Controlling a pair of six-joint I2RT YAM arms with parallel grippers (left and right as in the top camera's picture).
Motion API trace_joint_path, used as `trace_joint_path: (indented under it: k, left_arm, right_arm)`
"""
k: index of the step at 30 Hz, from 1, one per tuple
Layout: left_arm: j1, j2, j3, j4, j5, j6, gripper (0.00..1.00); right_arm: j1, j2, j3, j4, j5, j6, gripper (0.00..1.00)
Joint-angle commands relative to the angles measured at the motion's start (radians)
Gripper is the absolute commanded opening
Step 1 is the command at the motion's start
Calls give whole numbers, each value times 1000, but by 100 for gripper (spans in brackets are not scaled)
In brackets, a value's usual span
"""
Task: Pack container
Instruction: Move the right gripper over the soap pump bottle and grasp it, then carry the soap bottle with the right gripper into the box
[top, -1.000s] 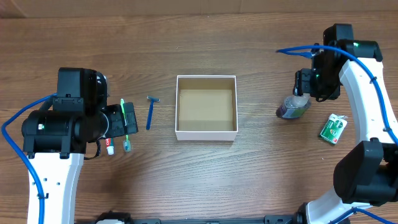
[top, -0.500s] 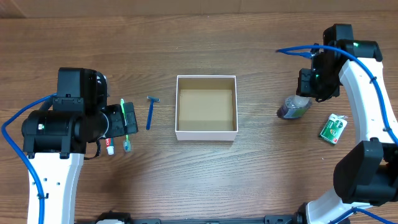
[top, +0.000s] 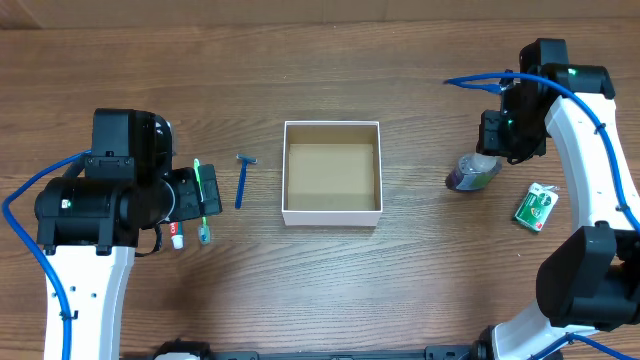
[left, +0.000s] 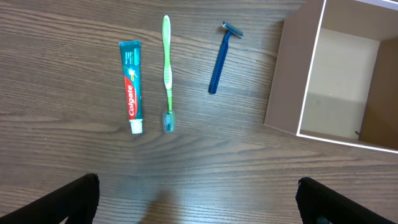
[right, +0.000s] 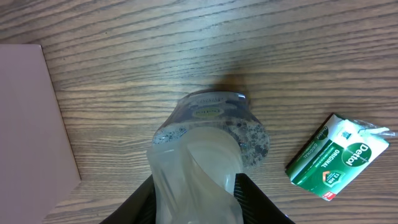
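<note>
Right gripper (top: 487, 149) clamps a soft translucent plastic bottle (top: 470, 175) at frame right, which may squirt free short of the central white-walled square cardboard container (top: 332, 214); left gripper (left: 205, 202) spread apart.

Wood table (top: 330, 290): toothpaste (left: 131, 86), toothbrush (left: 166, 68), razor (left: 219, 59) left of container (top: 332, 217); bottle (top: 470, 175), green packet (top: 537, 208) right.

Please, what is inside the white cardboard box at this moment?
Nothing: the box shows only its bare brown floor from overhead. The left wrist view hides a strip behind the near wall.
</note>
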Motion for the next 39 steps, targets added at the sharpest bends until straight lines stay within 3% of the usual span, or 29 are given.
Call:
trace_joint_path:
  k: [1,12,17,23,29,39]
  left_arm:
    - [5,-2,24,3,3,16,100]
    - [5,-2,24,13,3,16,100]
    - [5,-2,24,19,3,16,100]
    - [5,-2,24,23,3,16,100]
    - [5,-2,24,23,3,16,100]
    - [5,-2,24,27,3,16,100]
  right_arm:
    - [-2,0,2,10,-18,7,4]
    - [55,-120,141,-19,-24,42,4]
    - [209,-227,243,-21,-11,61,4]
    - [503,-243,340,52,106,171,4]
    - [637,-186,340,167,156,299,4]
    - [666,25,338,221,152,401,4]
